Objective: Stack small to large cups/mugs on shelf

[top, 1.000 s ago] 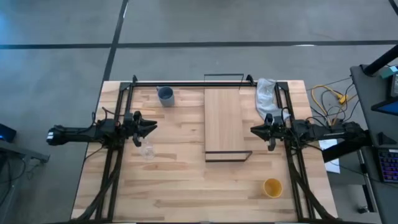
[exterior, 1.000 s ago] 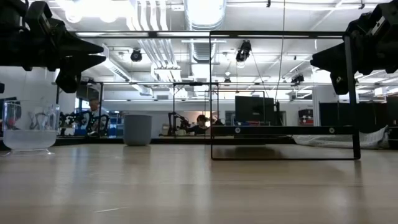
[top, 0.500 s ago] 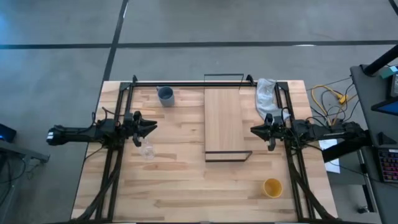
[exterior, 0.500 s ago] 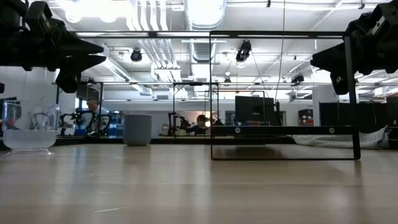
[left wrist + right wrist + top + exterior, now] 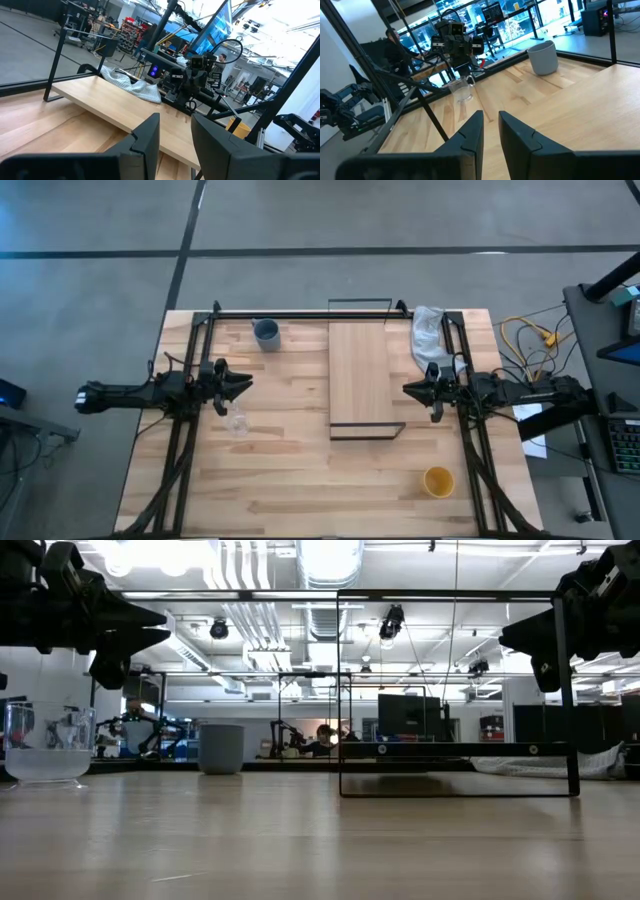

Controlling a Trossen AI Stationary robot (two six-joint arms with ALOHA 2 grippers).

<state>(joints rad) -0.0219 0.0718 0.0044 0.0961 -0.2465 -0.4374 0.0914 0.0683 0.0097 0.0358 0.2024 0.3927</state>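
Note:
The blue-grey cup (image 5: 266,333) stands upright at the far left of the table and also shows in the right wrist view (image 5: 543,57). The tiny clear glass (image 5: 237,423) stands upright left of centre, just nearer than my left gripper (image 5: 245,383). The yellow-orange cup (image 5: 438,481) stands at the near right. The light-wood shelf (image 5: 358,375) stands mid-table on its black wire frame (image 5: 455,785). My left gripper hovers left of the shelf and my right gripper (image 5: 407,389) right of it. Each points at the shelf, empty, with only a narrow slit between its fingers.
A crumpled white cloth (image 5: 427,330) lies at the far right, beside the shelf's far end. Black frame rails (image 5: 300,313) run along the table's far edge and down both sides. The near middle of the table is bare wood (image 5: 330,490).

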